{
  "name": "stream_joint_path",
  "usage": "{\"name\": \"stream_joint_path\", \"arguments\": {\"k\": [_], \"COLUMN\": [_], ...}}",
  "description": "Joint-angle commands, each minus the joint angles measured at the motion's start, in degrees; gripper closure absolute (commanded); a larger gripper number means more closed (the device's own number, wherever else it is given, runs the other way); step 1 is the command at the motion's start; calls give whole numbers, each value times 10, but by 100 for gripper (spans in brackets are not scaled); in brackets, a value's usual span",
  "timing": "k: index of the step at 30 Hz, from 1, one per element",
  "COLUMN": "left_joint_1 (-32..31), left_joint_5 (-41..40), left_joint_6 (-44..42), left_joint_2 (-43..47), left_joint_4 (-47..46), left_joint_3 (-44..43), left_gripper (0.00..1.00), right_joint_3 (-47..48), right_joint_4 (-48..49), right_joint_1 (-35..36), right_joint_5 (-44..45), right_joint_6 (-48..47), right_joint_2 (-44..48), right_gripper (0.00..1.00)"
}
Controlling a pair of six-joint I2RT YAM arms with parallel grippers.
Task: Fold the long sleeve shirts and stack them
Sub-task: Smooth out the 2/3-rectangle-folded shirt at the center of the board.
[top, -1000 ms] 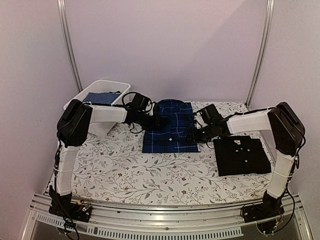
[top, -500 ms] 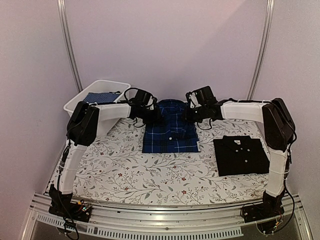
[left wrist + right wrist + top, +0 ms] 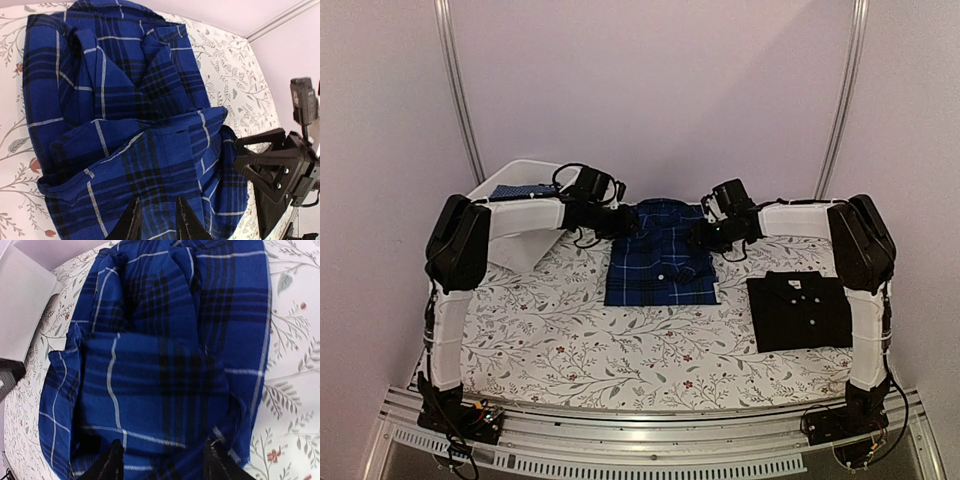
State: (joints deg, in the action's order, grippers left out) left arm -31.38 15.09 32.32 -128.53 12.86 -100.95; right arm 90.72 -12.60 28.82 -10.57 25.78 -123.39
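Note:
The navy-and-blue plaid shirt (image 3: 660,262) lies folded at the table's middle, collar end at the far side. The black shirt (image 3: 802,310) lies folded to its right. My left gripper (image 3: 628,226) is at the plaid shirt's far left corner. In the left wrist view (image 3: 157,220) its fingers stand narrowly apart above the plaid cloth (image 3: 150,165), with nothing between them. My right gripper (image 3: 703,236) is at the far right corner. In the right wrist view (image 3: 162,462) its fingers are wide apart over the plaid cloth (image 3: 165,375).
A white bin (image 3: 552,168) with a blue dotted cloth (image 3: 520,192) stands at the back left, close behind my left arm. The floral tablecloth (image 3: 620,350) covers the table. Metal frame posts rise at the back corners.
Both grippers have moved a little toward the plaid shirt's far corners. The shirts lie where they were.

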Motion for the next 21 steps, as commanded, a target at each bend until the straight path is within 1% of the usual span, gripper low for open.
{"name": "stream_joint_path", "arguments": {"k": [1, 4, 7, 10, 14, 21], "left_joint_1": [-2, -3, -3, -3, -3, -2], "left_joint_5": [4, 2, 2, 3, 3, -1], "left_joint_6": [-9, -11, -10, -6, -2, -2], "left_joint_2": [31, 45, 62, 83, 105, 130], "left_joint_4": [-27, -31, -36, -46, -52, -56], "left_joint_3": [36, 56, 78, 104, 130, 162], "left_gripper": [76, 76, 76, 76, 76, 76], "right_joint_3": [-99, -168, -220, -262, -278, -270], "right_joint_4": [10, 27, 43, 91, 150, 185], "right_joint_1": [3, 9, 22, 27, 26, 26], "right_joint_5": [5, -16, -32, -82, -130, -143], "right_joint_6": [-12, -1, 15, 46, 84, 112], "right_joint_2": [107, 156, 181, 190, 172, 133], "right_gripper": [41, 37, 37, 37, 37, 43]}}
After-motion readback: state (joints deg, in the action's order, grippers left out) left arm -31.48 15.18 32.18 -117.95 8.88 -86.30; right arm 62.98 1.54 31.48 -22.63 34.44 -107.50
